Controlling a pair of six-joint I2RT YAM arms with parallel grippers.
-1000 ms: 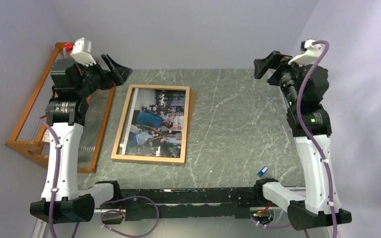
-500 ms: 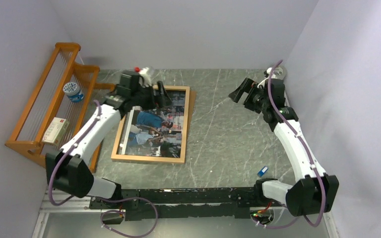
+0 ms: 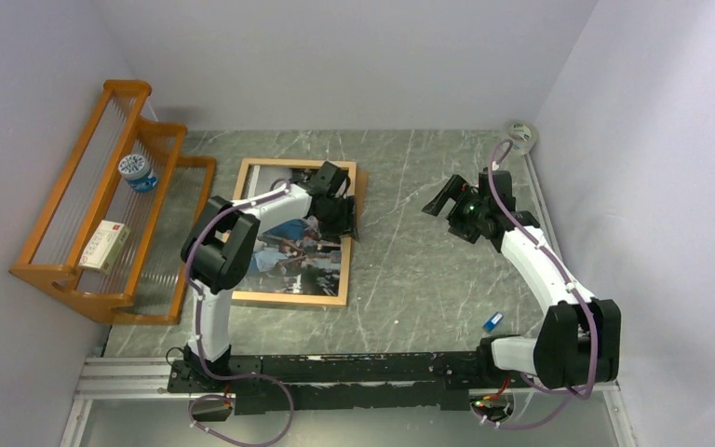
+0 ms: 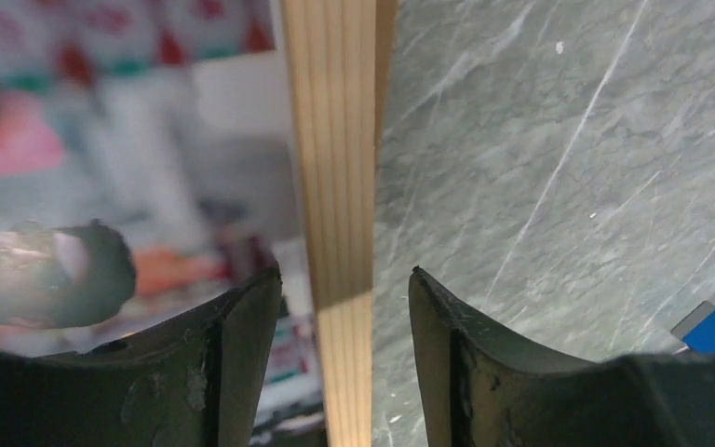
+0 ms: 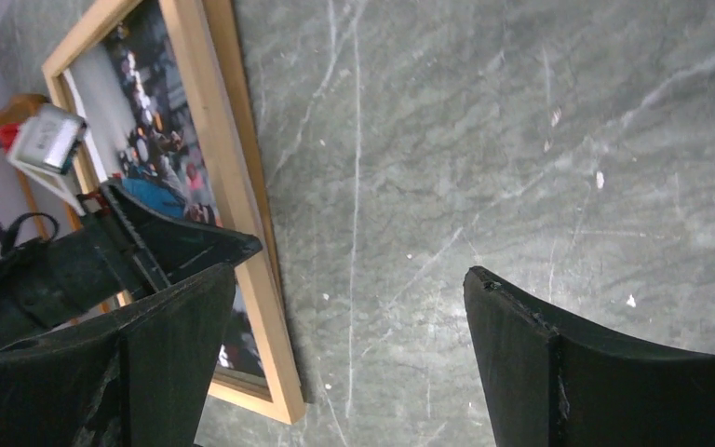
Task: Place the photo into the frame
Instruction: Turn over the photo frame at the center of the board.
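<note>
- Now both arms have swung down from their raised, folded-back pose at the sides and reach in over the desk [image 3: 428,270].
- The left claw [image 4: 344,275] has gone from wide to partly narrowed. It straddles the right rail of the frame [image 3: 279,298], one finger over the print and one over the stone, with a gap on each side and nothing pinched yet.
- The right claw [image 5: 352,272] has dropped low over bare desk just right of the frame, spread wide and empty.
- The photo [image 3: 284,261] lies flat inside the frame, near the left of the desk. I judge the work now concerns the rail, not the print.
- The desk is grey-green marbled stone, with an orange rack [image 3: 65,279] at its left.
- Plain pale walls close in three sides.
</note>
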